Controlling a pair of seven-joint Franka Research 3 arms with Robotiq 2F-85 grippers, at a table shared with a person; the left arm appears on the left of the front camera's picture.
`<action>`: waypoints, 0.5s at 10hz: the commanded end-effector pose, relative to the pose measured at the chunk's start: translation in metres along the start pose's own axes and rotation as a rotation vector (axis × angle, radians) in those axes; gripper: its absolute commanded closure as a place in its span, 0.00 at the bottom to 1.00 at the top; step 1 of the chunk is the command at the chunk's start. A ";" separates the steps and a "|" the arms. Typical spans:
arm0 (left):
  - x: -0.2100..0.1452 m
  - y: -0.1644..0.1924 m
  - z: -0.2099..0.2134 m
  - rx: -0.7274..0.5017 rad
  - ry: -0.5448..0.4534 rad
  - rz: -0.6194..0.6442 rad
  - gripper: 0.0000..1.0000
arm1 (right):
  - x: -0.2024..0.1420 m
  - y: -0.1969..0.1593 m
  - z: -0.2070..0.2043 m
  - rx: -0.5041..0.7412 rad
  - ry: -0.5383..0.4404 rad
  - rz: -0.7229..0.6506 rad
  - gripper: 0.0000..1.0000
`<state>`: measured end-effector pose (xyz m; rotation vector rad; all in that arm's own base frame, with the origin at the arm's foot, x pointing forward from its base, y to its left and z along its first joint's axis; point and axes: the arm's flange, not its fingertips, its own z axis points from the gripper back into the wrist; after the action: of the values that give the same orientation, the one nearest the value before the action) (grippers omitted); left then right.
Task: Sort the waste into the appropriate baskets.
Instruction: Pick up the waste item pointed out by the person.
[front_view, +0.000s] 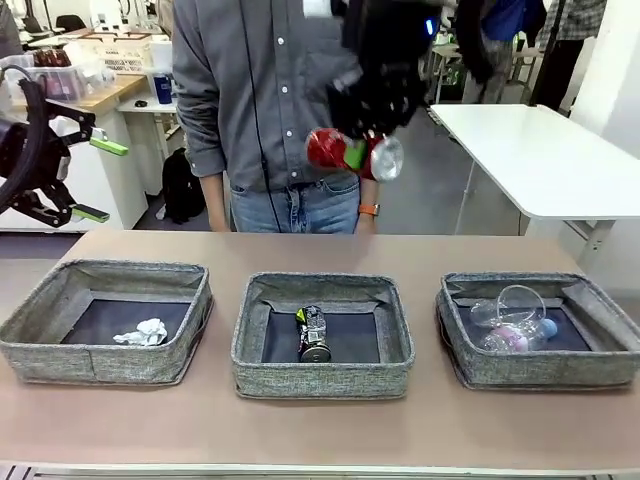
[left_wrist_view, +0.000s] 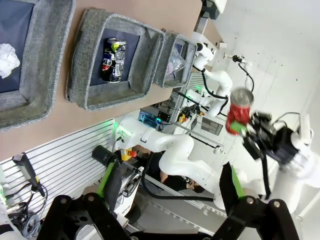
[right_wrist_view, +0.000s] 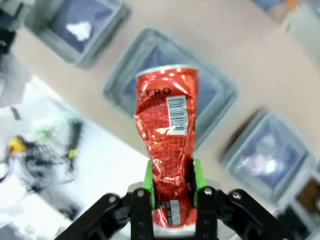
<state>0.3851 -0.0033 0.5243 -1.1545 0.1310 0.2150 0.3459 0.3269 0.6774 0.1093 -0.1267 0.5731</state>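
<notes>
Three grey baskets sit in a row on the table (front_view: 320, 430), near me. The left basket (front_view: 40, 345) holds crumpled white paper (front_view: 143, 332); the right basket (front_view: 610, 365) holds the clear cup (front_view: 508, 304) and bottle (front_view: 522, 337); the middle basket (front_view: 323, 378) holds the dark crushed can (front_view: 313, 334), so metal belongs there. My right pincer (right_wrist_view: 169, 197) is clamped on the red crushed can (right_wrist_view: 167, 132), high above that middle basket, I judge for a drop. My left pincer (front_view: 100, 180) waits wide and empty at far left, clear of the baskets.
</notes>
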 end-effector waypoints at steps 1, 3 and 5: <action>-0.001 -0.001 0.000 -0.012 -0.007 -0.004 0.00 | 0.022 0.026 0.030 0.055 0.048 -0.144 0.67; -0.001 -0.001 0.000 -0.012 -0.007 -0.004 0.00 | 0.016 0.065 0.043 -0.015 -0.008 -0.190 0.67; -0.001 -0.001 0.000 -0.012 -0.007 -0.004 0.00 | 0.009 0.084 0.052 -0.077 -0.065 -0.197 0.67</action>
<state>0.3851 -0.0033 0.5243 -1.1546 0.1309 0.2151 0.3024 0.3866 0.7312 0.1035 -0.1435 0.3893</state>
